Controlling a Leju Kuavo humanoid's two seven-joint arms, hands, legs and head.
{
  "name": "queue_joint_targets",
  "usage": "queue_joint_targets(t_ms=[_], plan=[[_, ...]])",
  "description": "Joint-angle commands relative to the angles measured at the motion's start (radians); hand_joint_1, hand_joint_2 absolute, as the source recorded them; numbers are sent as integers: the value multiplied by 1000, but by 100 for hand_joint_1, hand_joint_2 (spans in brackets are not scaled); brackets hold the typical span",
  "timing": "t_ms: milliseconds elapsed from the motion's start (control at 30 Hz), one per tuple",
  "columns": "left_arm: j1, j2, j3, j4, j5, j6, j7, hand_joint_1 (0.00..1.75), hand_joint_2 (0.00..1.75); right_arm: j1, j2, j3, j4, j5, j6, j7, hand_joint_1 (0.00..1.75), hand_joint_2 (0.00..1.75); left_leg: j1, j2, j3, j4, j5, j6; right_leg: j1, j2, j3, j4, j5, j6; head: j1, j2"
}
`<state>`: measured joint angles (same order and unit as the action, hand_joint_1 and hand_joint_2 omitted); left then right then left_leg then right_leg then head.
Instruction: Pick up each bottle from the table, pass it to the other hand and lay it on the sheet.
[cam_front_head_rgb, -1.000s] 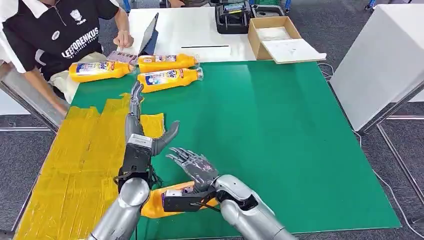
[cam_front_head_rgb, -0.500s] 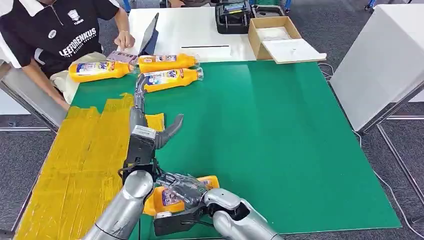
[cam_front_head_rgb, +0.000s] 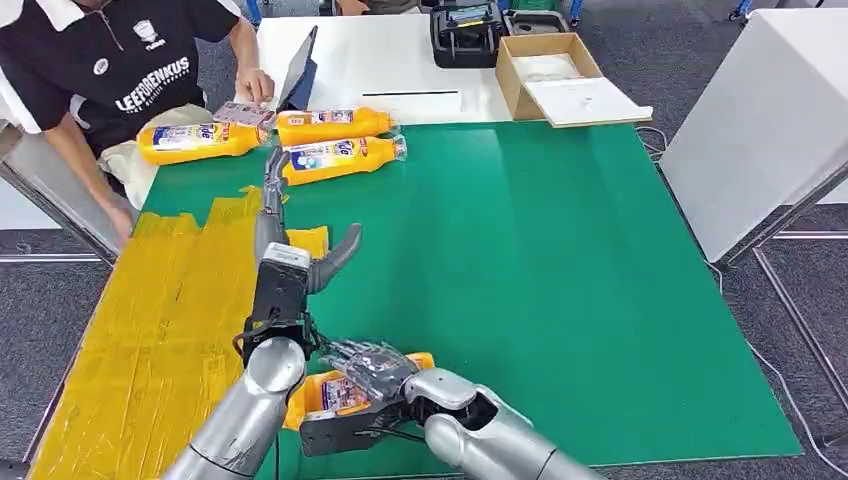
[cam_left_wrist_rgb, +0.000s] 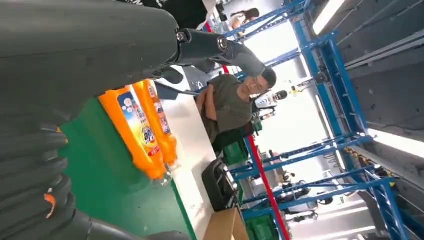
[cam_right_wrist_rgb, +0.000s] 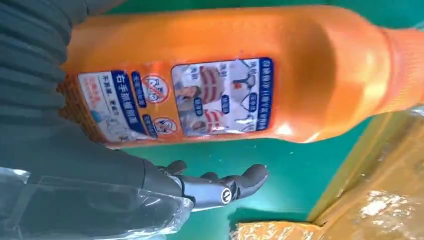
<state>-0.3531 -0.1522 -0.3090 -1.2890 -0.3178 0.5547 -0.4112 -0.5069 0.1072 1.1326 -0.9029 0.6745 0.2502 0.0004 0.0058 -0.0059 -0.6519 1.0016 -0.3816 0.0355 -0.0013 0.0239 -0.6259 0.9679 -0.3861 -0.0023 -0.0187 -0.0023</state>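
An orange bottle (cam_front_head_rgb: 325, 395) lies on the green mat (cam_front_head_rgb: 560, 280) near the front edge, beside the yellow sheet (cam_front_head_rgb: 150, 330). My right hand (cam_front_head_rgb: 365, 365) rests over it with fingers spread across its top. In the right wrist view the bottle (cam_right_wrist_rgb: 225, 75) is close up, and the thumb (cam_right_wrist_rgb: 225, 186) stands apart from it with green mat between. My left hand (cam_front_head_rgb: 285, 235) hovers open over the sheet's inner edge, fingers pointing toward three more orange bottles (cam_front_head_rgb: 340, 158) lying at the mat's far left. The left wrist view shows two of these bottles (cam_left_wrist_rgb: 137, 130).
A person in a black shirt (cam_front_head_rgb: 130, 70) sits at the far left, one hand at a tablet (cam_front_head_rgb: 300, 72). A cardboard box (cam_front_head_rgb: 550, 70) and a black device (cam_front_head_rgb: 465, 35) stand on the white table behind. Another white table (cam_front_head_rgb: 770, 120) is at right.
My right hand has come down from an open, raised pose onto the near bottle. The bottle has shifted slightly. My left hand has edged a little farther forward.
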Motion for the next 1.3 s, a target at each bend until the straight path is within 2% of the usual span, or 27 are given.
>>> queue_joint_targets(t_ms=[33, 167, 367, 633, 1300], plan=[[-36, -5, 40, 18, -26, -14, 37, 0, 175, -77, -2, 73, 121, 59, -75, 91, 0, 175, -1, 0, 5, 1, -2, -2, -1, -3, 5, 1, -3, 0, 0, 0], [-38, -9, 48, 12, -35, -18, 43, 0, 175, -80, 5, 68, 133, 69, -83, 99, 0, 175, 0, 0, 2, 0, -1, -1, 0, -2, 2, 0, -1, 0, 0, 0], [-45, -13, 66, 14, -48, -38, 49, 0, 175, -87, 3, 52, 172, 87, -69, 114, 0, 175, -1, -1, 4, 1, -2, -2, -1, -3, 4, 1, -2, 0, 0, 0], [-35, -8, 62, 25, -41, -27, 25, 0, 175, -103, 6, 54, 270, 58, -61, 68, 0, 175, -1, -1, 5, -1, -1, -2, -1, -3, 5, 0, -2, 0, 0, 0], [-15, 0, 85, 6, -34, -18, 26, 0, 175, -104, -21, 63, 262, 75, -64, 104, 0, 175, -1, -2, 8, -1, 1, -1, -1, -3, 9, -1, -1, 0, 0, 0]])
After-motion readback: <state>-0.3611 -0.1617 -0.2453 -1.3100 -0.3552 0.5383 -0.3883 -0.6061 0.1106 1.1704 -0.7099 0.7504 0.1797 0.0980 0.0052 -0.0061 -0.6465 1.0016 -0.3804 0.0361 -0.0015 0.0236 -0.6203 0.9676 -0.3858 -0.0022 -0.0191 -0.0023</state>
